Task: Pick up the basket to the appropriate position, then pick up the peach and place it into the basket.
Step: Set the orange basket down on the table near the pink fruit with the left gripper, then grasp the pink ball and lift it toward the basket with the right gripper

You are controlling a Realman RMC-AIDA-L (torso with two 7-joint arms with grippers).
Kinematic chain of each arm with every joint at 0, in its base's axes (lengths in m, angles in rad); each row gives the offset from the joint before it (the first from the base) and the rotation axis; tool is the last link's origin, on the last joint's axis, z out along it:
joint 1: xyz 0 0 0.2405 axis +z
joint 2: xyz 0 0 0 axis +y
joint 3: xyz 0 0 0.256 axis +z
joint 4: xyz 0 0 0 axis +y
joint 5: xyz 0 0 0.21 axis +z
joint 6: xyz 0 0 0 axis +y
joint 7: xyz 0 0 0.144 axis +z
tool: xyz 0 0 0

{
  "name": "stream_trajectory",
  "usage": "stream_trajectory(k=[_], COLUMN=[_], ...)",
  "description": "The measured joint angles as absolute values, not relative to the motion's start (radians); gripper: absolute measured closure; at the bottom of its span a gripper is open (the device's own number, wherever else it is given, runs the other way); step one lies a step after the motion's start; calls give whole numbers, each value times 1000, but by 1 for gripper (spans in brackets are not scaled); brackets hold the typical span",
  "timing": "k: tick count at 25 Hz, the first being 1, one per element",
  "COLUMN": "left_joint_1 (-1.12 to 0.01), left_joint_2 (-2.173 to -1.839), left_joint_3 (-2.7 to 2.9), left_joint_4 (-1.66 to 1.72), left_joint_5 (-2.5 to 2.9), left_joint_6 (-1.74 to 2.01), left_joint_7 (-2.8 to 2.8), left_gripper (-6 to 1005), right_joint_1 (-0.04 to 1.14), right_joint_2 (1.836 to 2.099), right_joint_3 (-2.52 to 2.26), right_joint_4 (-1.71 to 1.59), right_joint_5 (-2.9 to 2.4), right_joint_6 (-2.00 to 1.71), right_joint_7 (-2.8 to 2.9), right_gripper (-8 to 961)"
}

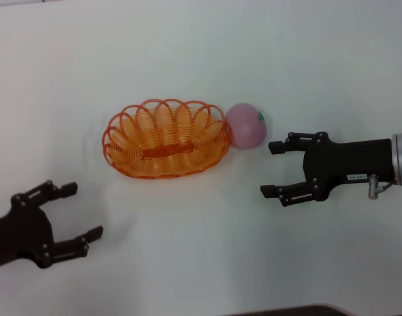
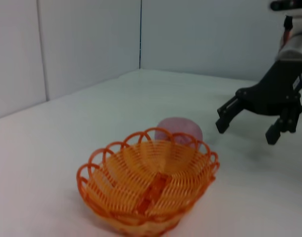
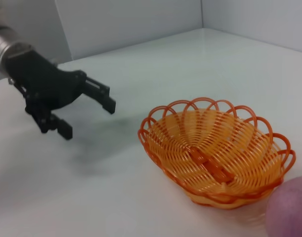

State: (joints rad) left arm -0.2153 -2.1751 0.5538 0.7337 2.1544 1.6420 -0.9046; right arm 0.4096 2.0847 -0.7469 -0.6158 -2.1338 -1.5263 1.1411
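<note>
Nothing grasped yet, so I'd call this the approach to the basket pick: the basket (image 1: 166,139), an oval orange wire-coil piece with scalloped rim and flat strip in its floor, sits mid-table (image 1: 306,59) with the peach (image 1: 246,126) touching its right end. Right gripper (image 1: 277,170) hovers spread wide and empty just right of the peach; left gripper (image 1: 82,212) is likewise spread and empty, near-left of the basket. Next move likely needs one jaw set over the basket rim; peach is round, pale pink, green leaf mark.
</note>
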Motion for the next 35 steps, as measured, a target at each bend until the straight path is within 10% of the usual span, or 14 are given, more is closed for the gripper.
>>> stream_trajectory(k=[24,35], left_joint_1=[-217,-217], left_joint_2=[-2169,-2169], left_joint_3=[516,491], left_joint_4=[682,676], left_joint_5=[2156,2155], left_joint_6=[1591,1603], left_joint_7=[-835,-835], left_gripper=[114,114], right_joint_1=[370,538], right_joint_2=[2052,2053], right_joint_3=[-615,-662], right_joint_4=[-805,-927], right_joint_5=[-2140,-2354], right_joint_6=[-1631,-1657], right_joint_7=[1285,1823], right_gripper=[22,24])
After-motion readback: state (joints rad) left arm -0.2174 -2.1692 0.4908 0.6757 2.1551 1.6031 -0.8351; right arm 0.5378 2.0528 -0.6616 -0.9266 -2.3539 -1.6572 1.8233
